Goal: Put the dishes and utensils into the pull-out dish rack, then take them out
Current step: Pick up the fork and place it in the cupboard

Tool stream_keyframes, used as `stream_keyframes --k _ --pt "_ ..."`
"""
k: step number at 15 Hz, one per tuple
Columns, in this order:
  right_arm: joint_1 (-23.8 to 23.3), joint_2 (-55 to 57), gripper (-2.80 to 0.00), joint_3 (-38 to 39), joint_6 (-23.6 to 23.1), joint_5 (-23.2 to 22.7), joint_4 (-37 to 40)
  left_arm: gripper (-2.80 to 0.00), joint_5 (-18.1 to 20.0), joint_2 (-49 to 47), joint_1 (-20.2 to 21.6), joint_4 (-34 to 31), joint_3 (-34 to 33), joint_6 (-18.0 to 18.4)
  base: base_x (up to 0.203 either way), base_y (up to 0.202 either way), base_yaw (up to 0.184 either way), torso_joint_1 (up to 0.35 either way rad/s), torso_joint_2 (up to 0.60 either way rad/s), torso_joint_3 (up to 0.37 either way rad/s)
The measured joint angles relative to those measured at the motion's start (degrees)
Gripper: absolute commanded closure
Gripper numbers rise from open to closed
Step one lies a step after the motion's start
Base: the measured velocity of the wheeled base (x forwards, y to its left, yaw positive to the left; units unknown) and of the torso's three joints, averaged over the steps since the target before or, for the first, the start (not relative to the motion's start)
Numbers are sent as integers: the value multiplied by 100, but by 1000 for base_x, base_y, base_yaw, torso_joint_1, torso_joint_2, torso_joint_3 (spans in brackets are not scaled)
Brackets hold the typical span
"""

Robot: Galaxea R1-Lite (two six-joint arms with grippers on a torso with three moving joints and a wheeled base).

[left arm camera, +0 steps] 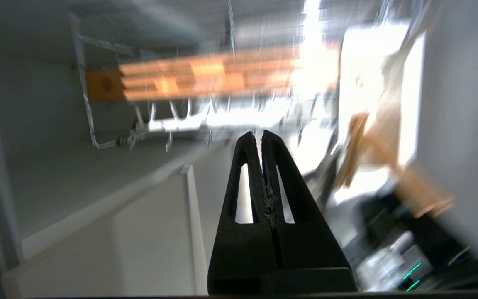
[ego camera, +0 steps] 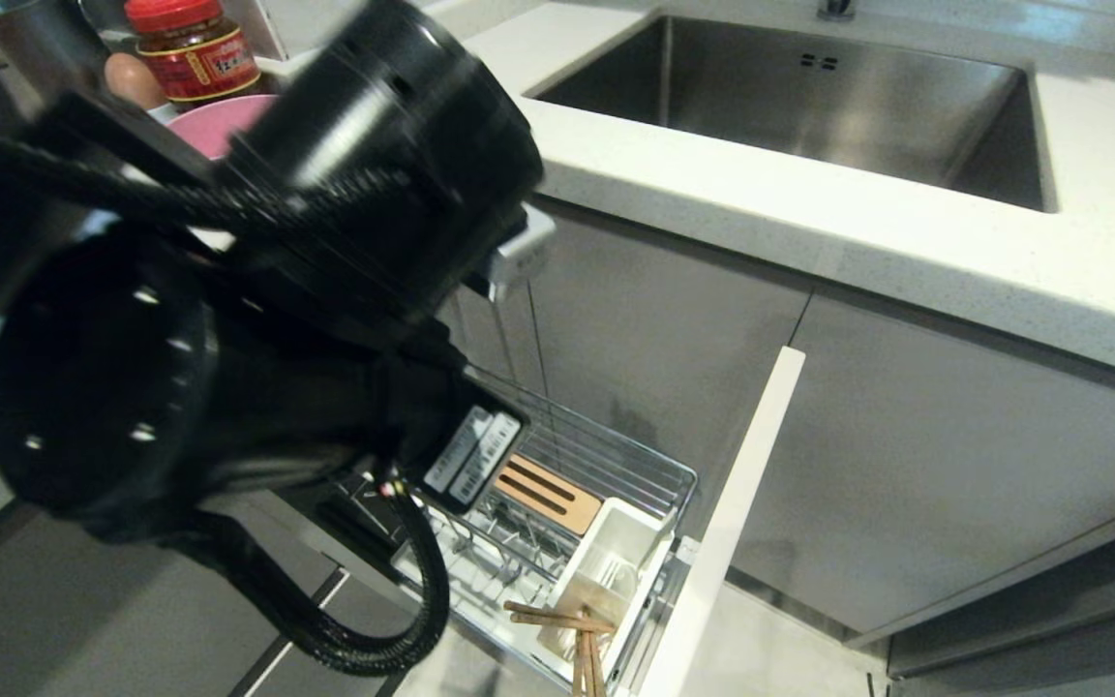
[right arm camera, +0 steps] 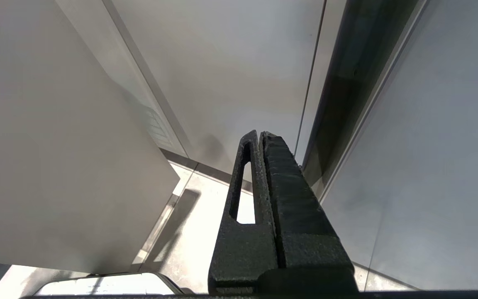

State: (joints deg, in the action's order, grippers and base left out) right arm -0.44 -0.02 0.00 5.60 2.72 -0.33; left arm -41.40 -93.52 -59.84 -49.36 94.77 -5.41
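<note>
Over the pull-out dish rack (ego camera: 606, 465), loading partly done
Chopsticks (ego camera: 585, 634) sit in the utensil cup (ego camera: 616, 557); pink bowl (ego camera: 214, 121) waits on the counter; left gripper (left arm camera: 262, 135) is closed on nothing.

The left arm (ego camera: 257, 290) fills the left half of the head view and hangs over the rear of the pull-out dish rack (ego camera: 577, 465), blocking approach from that side. Between the arm and the white front panel (ego camera: 732, 523), the rack lies open from above. There the slotted wooden strip (ego camera: 550, 494), the plate prongs (ego camera: 509, 547) and the white utensil cup (ego camera: 616, 566) stand up, with wooden chopsticks (ego camera: 567, 624) sticking out of the cup's near end. The table (ego camera: 809, 232) edge overhangs behind.
</note>
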Motion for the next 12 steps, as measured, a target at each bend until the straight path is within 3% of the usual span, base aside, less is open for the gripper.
stream_keyframes --k 3,6,10,12 --pt "0 0 0 0 0 0 2 0 -2 505 165 235 509 -73 0 0 0 0 0 0" --pt "0 0 0 0 0 -1 2 0 20 977 703 579 929 -55 0 0 0 0 0 0" --pt "0 0 0 0 0 0 2 0 93 1667 1938 883 1234 36 0 0 0 0 0 0" --pt "0 0 0 0 -1 0 1 0 356 2032 2864 899 1295 191 0 0 0 0 0 0"
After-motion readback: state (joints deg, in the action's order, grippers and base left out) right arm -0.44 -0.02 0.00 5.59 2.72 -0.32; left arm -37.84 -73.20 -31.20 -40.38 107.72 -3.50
